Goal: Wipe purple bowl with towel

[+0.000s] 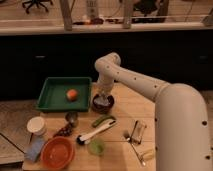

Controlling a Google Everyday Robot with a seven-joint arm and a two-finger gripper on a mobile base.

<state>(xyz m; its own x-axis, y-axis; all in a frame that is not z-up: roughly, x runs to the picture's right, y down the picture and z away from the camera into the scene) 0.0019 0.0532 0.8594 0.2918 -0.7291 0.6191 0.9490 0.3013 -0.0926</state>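
Note:
The purple bowl (102, 103) sits on the wooden table (125, 107) just right of the green tray. My gripper (103, 96) hangs straight down over the bowl, its tip at or inside the bowl's rim. A pale bit of cloth, likely the towel (102, 99), shows at the gripper tip inside the bowl. The white arm reaches in from the lower right and bends above the bowl.
A green tray (52, 102) with an orange ball (72, 94) lies left of the bowl. In front are a green cucumber-like item (103, 120), a white brush (95, 133), a green cup (96, 146), an orange bowl (57, 152), a white cup (36, 126) and cutlery (136, 132).

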